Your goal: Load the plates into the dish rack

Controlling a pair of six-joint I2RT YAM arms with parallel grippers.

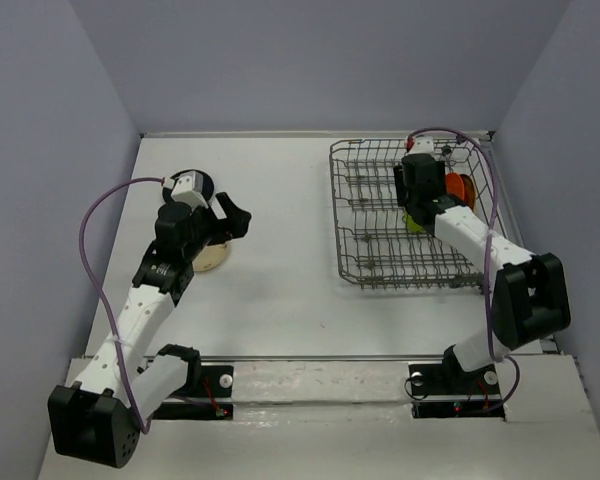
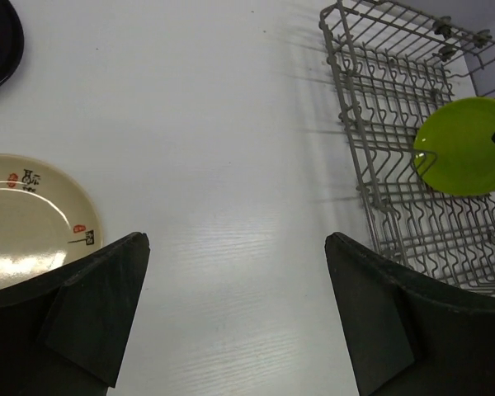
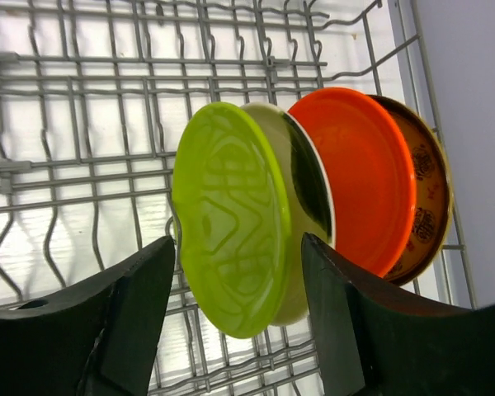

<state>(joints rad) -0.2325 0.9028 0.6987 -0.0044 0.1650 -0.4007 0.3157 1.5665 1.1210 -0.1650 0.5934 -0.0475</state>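
Note:
Four plates stand on edge in the dish rack [image 3: 74, 107]: lime green [image 3: 231, 219], cream with a dark patch [image 3: 312, 177], orange [image 3: 363, 181] and brown patterned [image 3: 429, 198]. My right gripper [image 3: 239, 243] is open, its fingers either side of the lime green and cream plates' lower edges with gaps showing. From above, the right gripper [image 1: 412, 207] is inside the dish rack [image 1: 365, 235]. My left gripper [image 2: 235, 280] is open and empty above the table. A beige plate [image 2: 25, 214] with red marks lies to its left. A black plate [image 2: 0, 41] lies further back.
The rack sits at the back right, close to the right wall [image 1: 570, 150]. The left arm's purple cable [image 1: 95, 230] loops out to the left. The beige plate [image 1: 212, 260] lies partly under the left wrist, and the black plate [image 1: 202, 182] is mostly hidden behind it.

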